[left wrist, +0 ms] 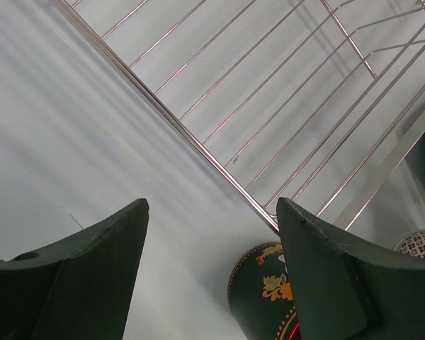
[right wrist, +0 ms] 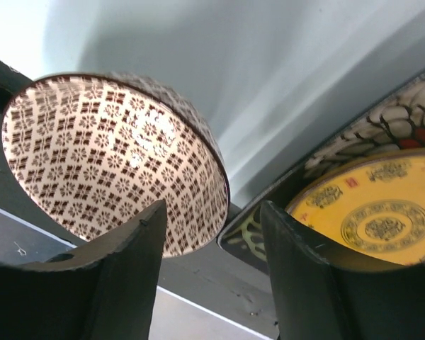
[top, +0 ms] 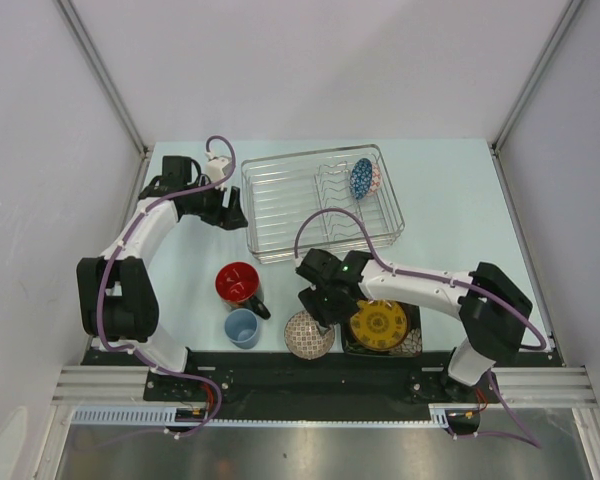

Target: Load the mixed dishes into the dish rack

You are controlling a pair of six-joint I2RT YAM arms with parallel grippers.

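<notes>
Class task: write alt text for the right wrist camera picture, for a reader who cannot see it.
The right gripper has its dark jaws open, with the rim of a pinkish-beige patterned bowl showing in the gap between them. To the right, a round yellow plate lies on a dark square floral plate.

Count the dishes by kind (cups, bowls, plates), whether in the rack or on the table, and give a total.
Cups: 2 (red-inside mug, light-blue cup)
Bowls: 3 (blue-patterned bowl, red-patterned bowl, beige patterned bowl)
Plates: 2 (yellow plate, dark square plate)
Total: 7
</notes>
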